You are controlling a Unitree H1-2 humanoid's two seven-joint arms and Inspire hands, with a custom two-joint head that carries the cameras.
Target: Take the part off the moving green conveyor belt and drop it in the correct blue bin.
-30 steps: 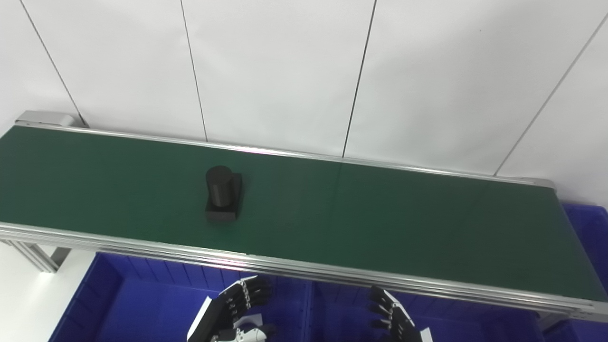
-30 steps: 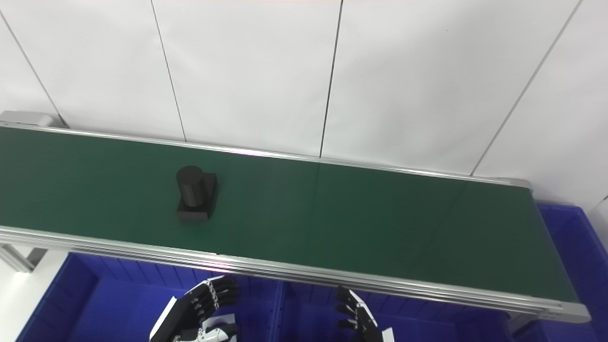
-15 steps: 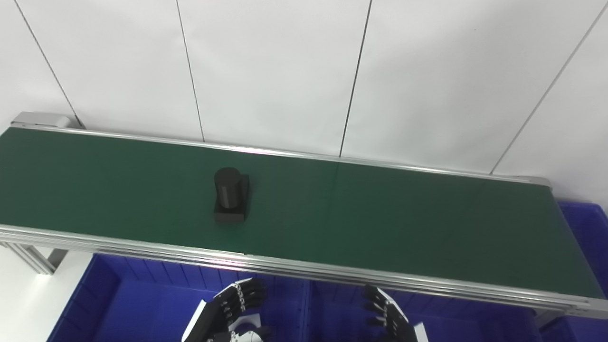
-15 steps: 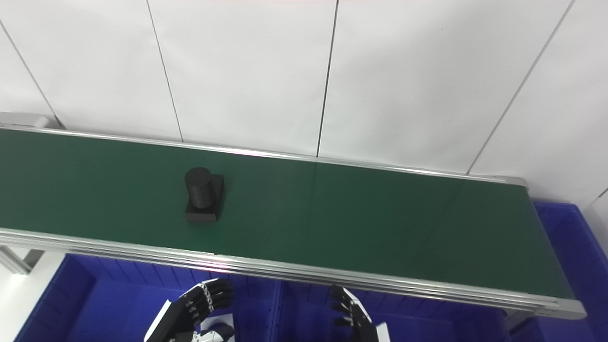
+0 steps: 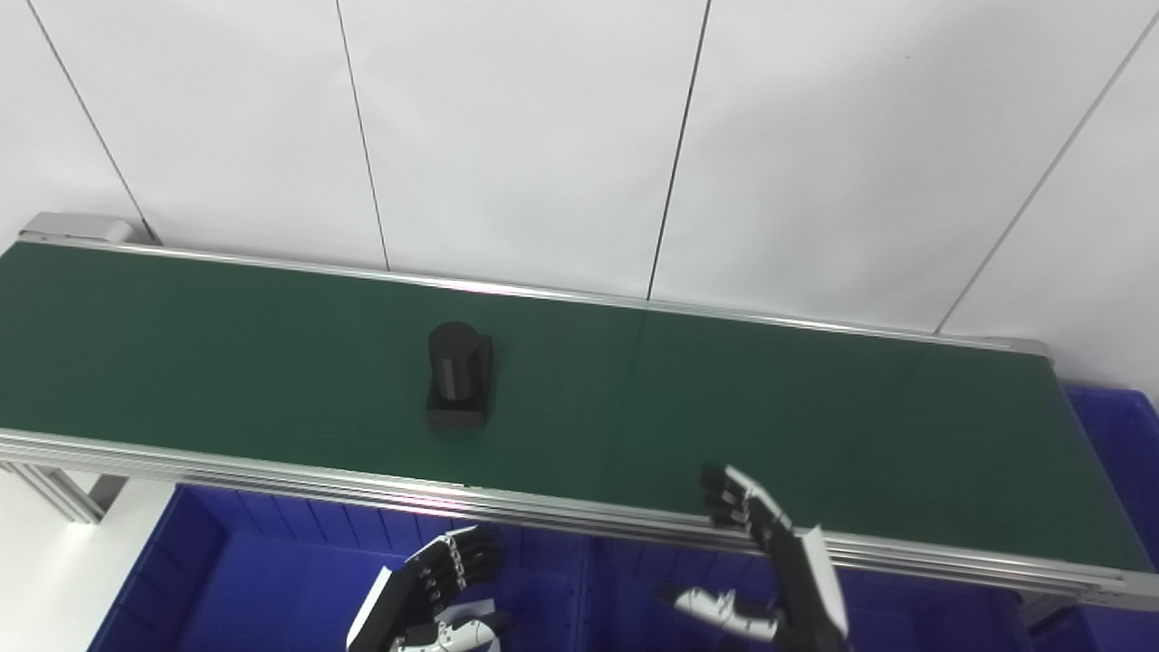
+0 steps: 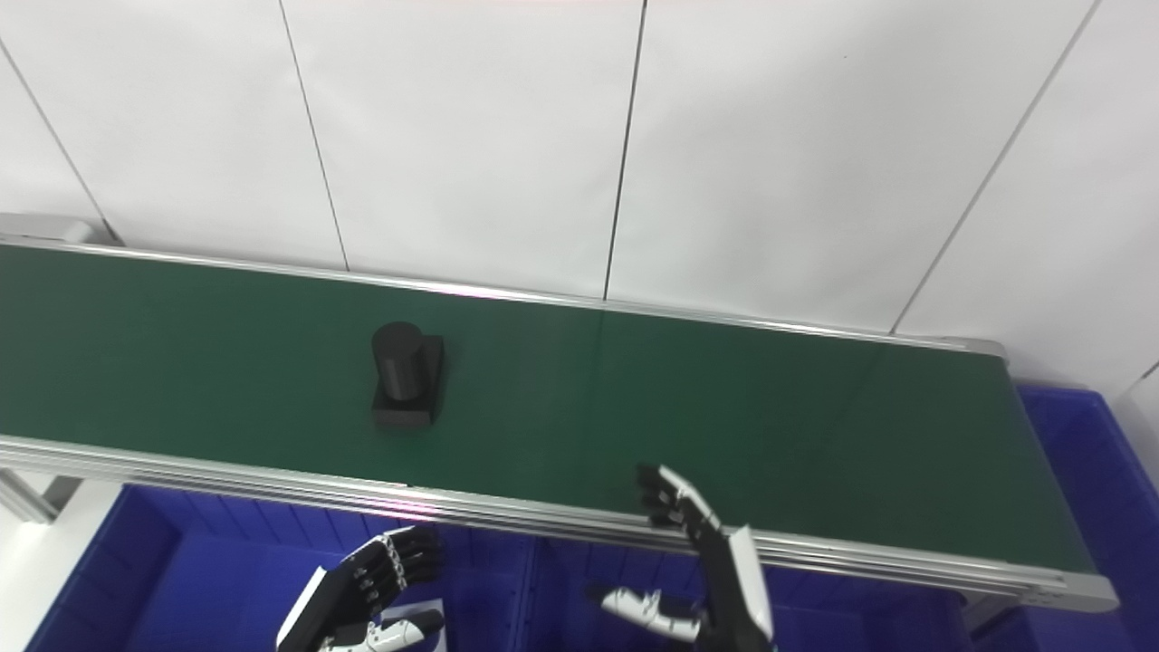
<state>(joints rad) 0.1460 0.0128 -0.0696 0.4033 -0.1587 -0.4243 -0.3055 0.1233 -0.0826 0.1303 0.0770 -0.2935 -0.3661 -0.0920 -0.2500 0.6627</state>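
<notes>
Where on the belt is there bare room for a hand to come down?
The green conveyor belt is bare both sides of the black cylinder-on-block part; the widest stretch runs right of it to the belt's end. Only the near rail is busy, where the open right hand reaches over.

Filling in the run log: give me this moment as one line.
part: on belt, ungrasped | right hand: open, raised over near rail | left hand: open, low over blue bin

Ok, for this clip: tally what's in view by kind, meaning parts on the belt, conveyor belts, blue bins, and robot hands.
Black part on the belt: 1
Green conveyor belt: 1
Blue bins: 3, two below the near rail, one past the belt's right end
Robot hands: 2, left hand, right hand, both open
Total: 7
</notes>
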